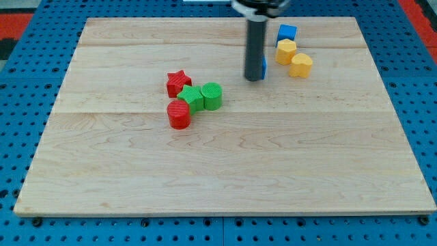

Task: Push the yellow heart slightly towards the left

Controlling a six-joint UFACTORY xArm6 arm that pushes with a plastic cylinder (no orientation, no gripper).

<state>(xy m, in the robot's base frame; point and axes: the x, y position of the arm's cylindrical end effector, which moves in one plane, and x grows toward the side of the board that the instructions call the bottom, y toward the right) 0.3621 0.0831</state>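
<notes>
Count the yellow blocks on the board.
2: one yellow block just below the blue cube, the other yellow block touching it toward the view's lower right. None seem hidden.

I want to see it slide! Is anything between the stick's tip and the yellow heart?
Yes. A blue block, half hidden by the rod, sits between my tip and the yellow heart. Another yellow block sits close at the heart's upper left.

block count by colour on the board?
Red: 2, red star block, red cylinder block
Green: 2, green star block, green cylinder block
Yellow: 2
Blue: 2, blue cube, blue block behind my tip
Total: 8
</notes>
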